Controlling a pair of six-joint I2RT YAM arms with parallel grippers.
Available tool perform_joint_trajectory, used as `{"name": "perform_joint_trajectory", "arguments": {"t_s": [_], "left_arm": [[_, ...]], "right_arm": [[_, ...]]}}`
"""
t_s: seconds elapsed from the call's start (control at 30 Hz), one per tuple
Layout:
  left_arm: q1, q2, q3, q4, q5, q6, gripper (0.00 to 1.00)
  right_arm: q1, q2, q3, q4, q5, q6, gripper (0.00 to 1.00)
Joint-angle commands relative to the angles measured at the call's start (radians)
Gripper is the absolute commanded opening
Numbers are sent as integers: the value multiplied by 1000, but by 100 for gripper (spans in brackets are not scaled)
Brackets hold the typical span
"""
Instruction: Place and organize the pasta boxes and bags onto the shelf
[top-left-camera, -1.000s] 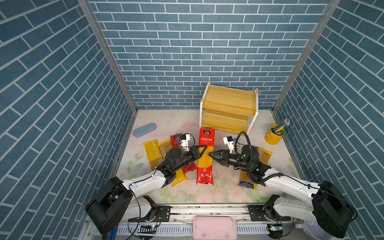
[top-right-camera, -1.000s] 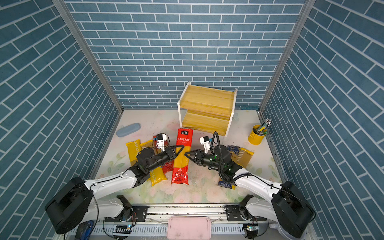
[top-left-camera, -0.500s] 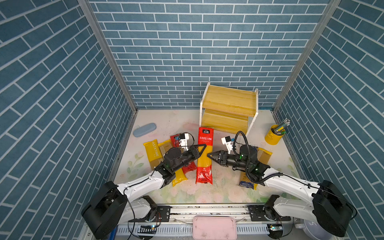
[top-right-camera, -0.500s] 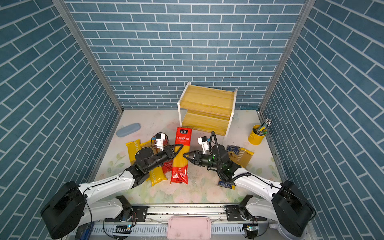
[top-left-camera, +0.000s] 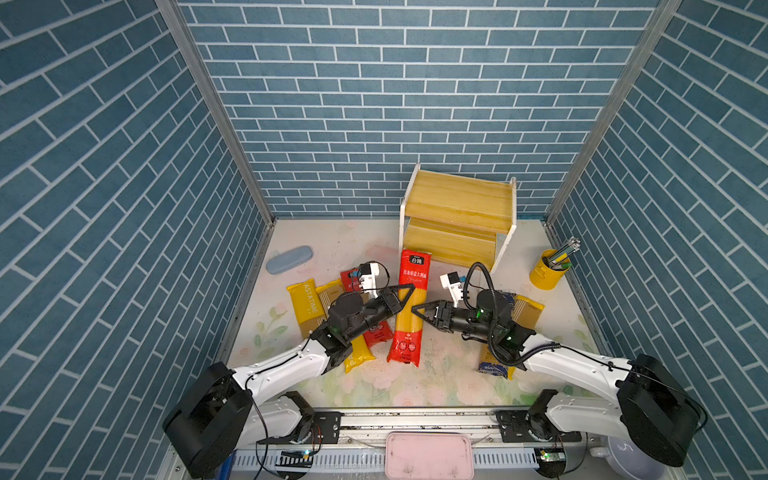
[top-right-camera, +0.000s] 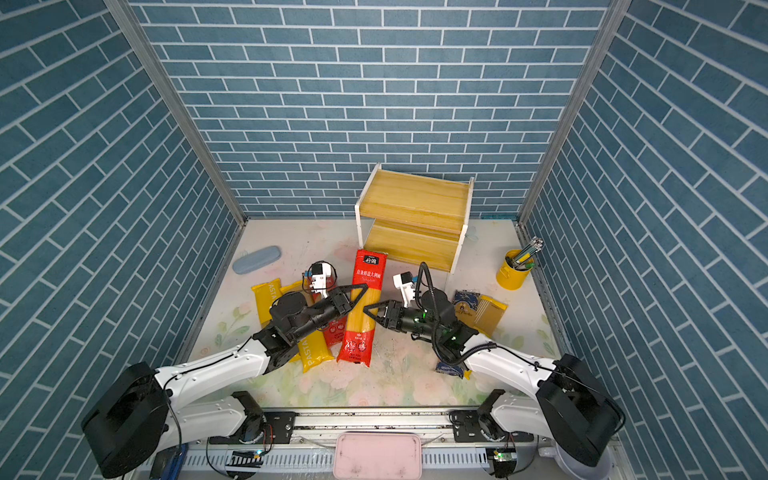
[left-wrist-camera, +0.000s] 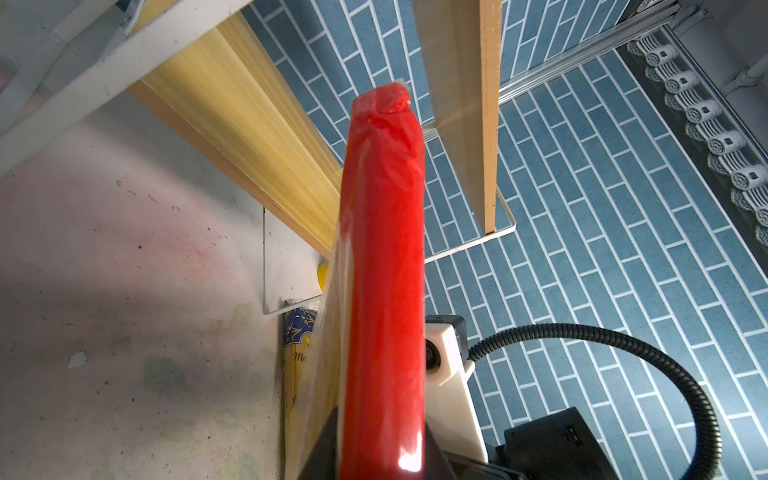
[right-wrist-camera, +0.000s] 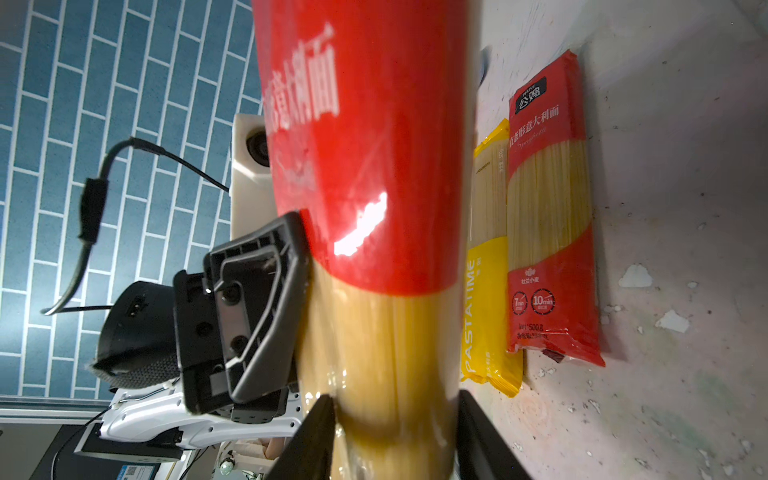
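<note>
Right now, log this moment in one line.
left claw: shut on red packet | right claw: straddling it, grip unclear | shelf: bare

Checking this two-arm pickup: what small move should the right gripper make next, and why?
Probably close the right gripper on the red spaghetti packet: its jaws straddle the packet, which the left gripper holds, not yet on the shelf.

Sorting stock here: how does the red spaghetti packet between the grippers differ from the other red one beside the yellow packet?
The red clear-middled spaghetti packet is clamped by the left gripper, the right gripper straddling it; the other red packet lies loose, flat on the table. The clamped packet sits before the two-tier wooden shelf; the other red packet lies further left, beside a yellow PASTATIME packet. Both share red ends and identical printing.
</note>
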Motion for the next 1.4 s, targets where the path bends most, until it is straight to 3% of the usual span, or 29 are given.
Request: {"name": "perform_joint_trajectory", "arguments": {"t_s": [0.0,0.23,0.43,0.63,0.8,1.1,1.37], "left_arm": [[-12,-56,66,124,14,-20,25],[-14,-53,58,129,-3,-18,25],[-14,-38,68,136,-7,-21,27],[-11,-69,60,81,-6,-14,43],[0,-122,44,24,-20,2,62],[28,-213,42,-91,-37,43,77],[58,-271,36,-159,-30,49,80]], "right_arm": [[13,12,-10,57,8,-24,49],[14,32,9,188,-33,45,43],[16,15,57,147,-32,39,25],[16,-22,79,108,9,43,15],[15,-73,113,50,43,40,11],[11,-87,209,-50,57,-6,6],[-12,-65,282,-71,40,-15,4]]}}
